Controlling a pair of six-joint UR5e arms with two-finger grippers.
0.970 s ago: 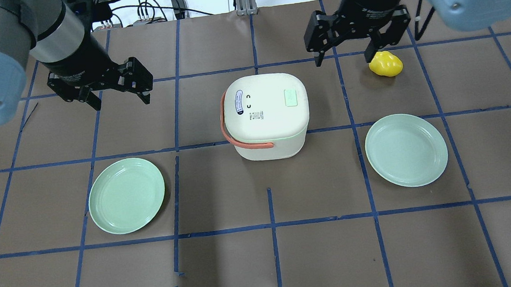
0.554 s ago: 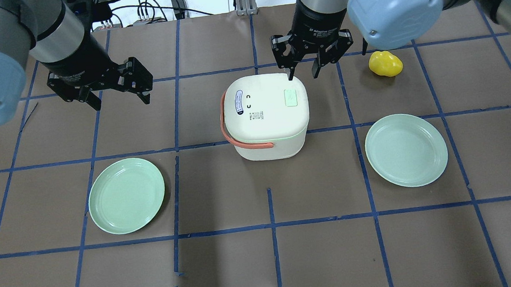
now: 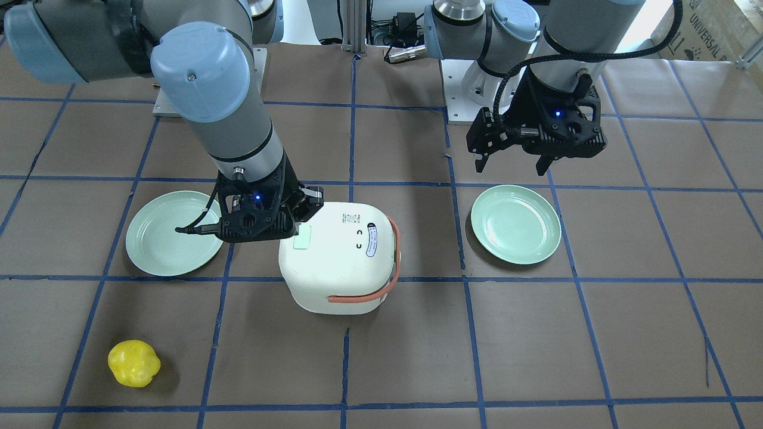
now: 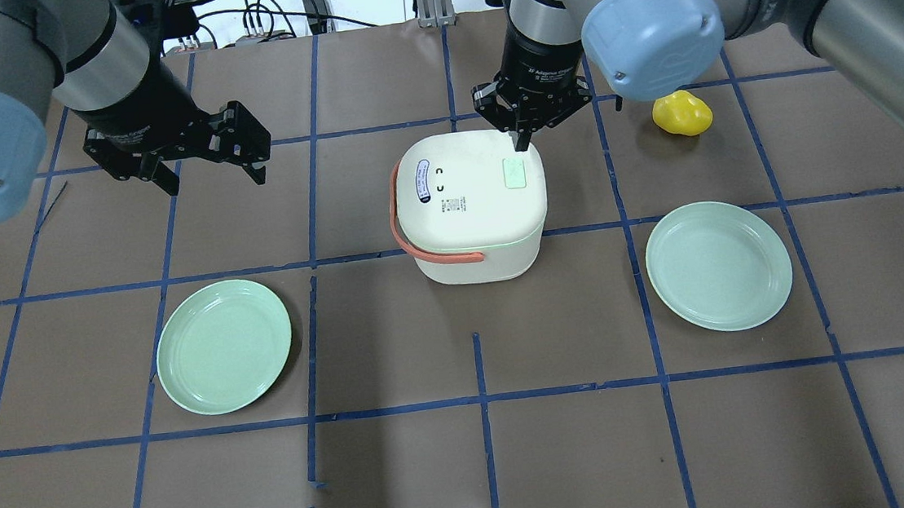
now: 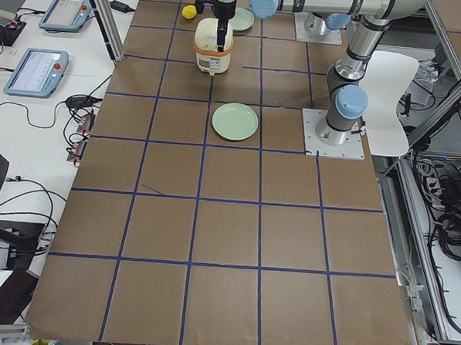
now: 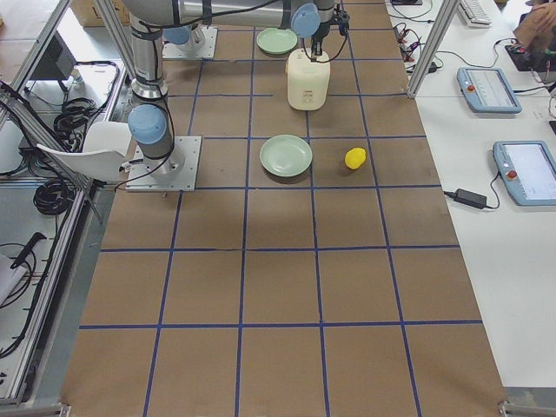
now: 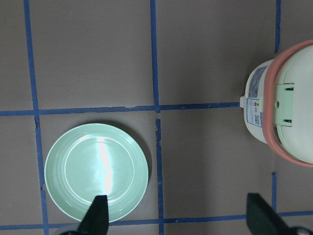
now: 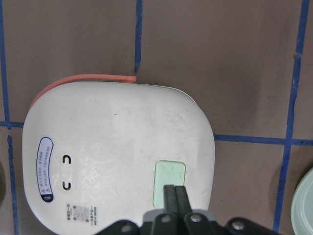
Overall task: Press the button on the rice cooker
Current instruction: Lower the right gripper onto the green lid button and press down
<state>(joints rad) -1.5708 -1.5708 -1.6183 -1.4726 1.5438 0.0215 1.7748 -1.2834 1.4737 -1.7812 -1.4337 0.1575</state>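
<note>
Right gripper [image 4: 522,135]: its two fingers [image 8: 174,193] are pressed together into one thin tip. The tip points down at the far right part of the cooker's lid, right at the edge of the button.
Left gripper [image 4: 212,175]: its fingers are wide apart and hold nothing. It hangs over the table [image 4: 405,471], well to the left of the cooker.
Rice cooker [image 4: 468,203]: white, with an orange handle [image 4: 396,218]. It stands upright in the middle of the table, lid shut.
Button [image 8: 169,178]: a pale green square on the right side of the lid.
Hard to see: the black tip covers one edge of the button, so I cannot tell if it touches. In both side views the grippers are too small to make out.
Writing: an oval sticker [image 4: 422,183] and a small square code are on the lid, too tiny to read. A cardboard box [image 3: 703,24] says "UNIVERSAL", and the rest is cut off.
Other things: one green plate [image 4: 223,345] lies near left, another green plate [image 4: 718,265] near right. A yellow toy [image 4: 682,113] lies far right.
</note>
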